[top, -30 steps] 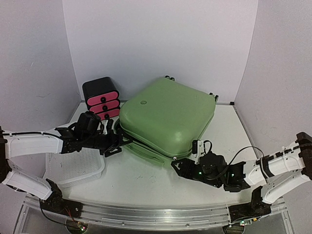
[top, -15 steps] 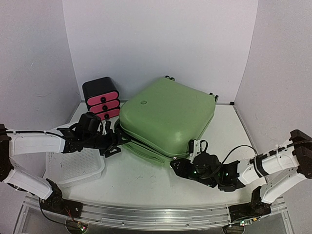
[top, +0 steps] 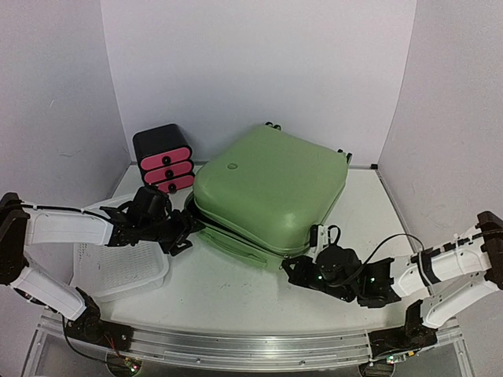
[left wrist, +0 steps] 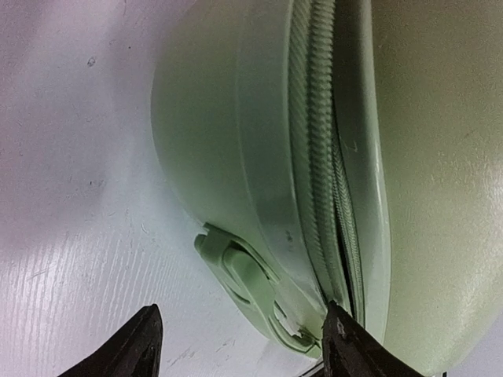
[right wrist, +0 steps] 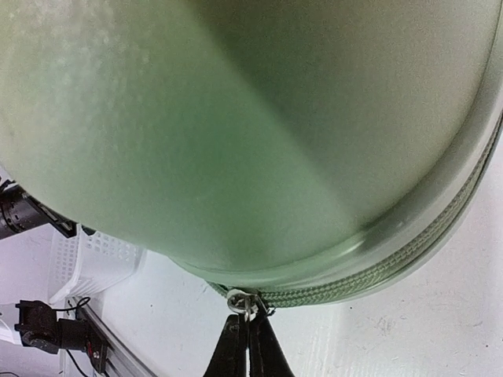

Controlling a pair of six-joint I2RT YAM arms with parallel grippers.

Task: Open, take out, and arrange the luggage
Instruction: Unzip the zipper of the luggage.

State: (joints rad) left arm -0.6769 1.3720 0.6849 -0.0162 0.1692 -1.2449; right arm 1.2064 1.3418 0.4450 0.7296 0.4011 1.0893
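Observation:
The luggage (top: 267, 184) is a large light-green hard-shell suitcase lying flat mid-table, its lid slightly gaping at the left corner. My left gripper (top: 189, 229) is open at that corner. In the left wrist view its dark fingertips (left wrist: 339, 345) straddle the green side handle (left wrist: 247, 287), one tip at the zipper seam (left wrist: 314, 157). My right gripper (top: 292, 267) is at the suitcase's front edge. In the right wrist view it is shut on the metal zipper pull (right wrist: 245, 302) under the luggage (right wrist: 236, 118).
A small black drawer box with pink fronts (top: 163, 159) stands behind the luggage's left corner. A white perforated basket (top: 118, 267) lies at the front left under my left arm, also seen in the right wrist view (right wrist: 86, 259). White walls enclose the table.
My right gripper has shifted slightly right along the suitcase's front edge, holding the zipper pull. My left gripper has edged closer to the left corner.

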